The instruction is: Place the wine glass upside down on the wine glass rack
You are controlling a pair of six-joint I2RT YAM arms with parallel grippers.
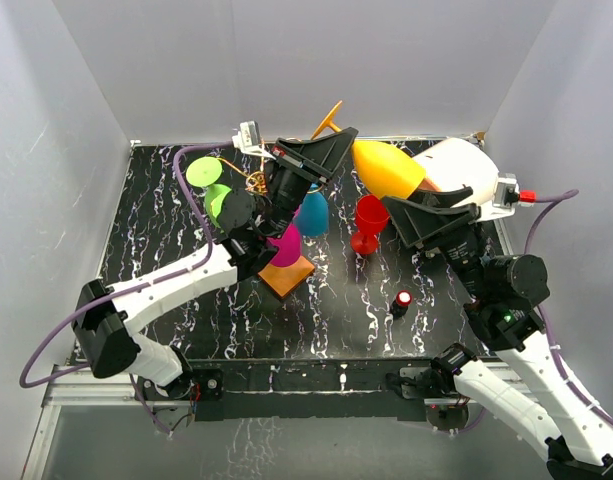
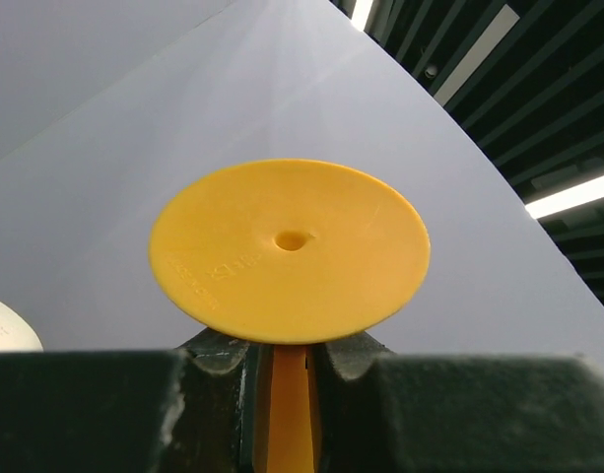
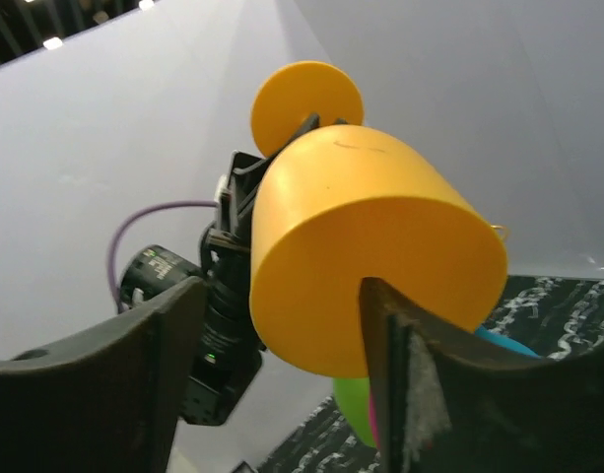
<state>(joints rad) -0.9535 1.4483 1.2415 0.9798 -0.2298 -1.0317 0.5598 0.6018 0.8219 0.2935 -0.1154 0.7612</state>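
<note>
Left tool point(image 2: 287, 367): pressed together on the stem of the wine glass point(image 2: 290, 251), just under its foot. I judge this to be the carrying grip.
Right tool point(image 3: 282, 301): spread, with one finger outside the bowl's rim and the other in front of its open mouth. I judge it is not clamping, so the left tool bears the weight.
Glass position: in the air between both tools, lying sideways and not yet mouth-down. The rack point(image 1: 288, 280) stands on the tabletop below the left tool.
Glass look: opaque yellow-orange, with a flat round foot dimpled at its centre.
</note>
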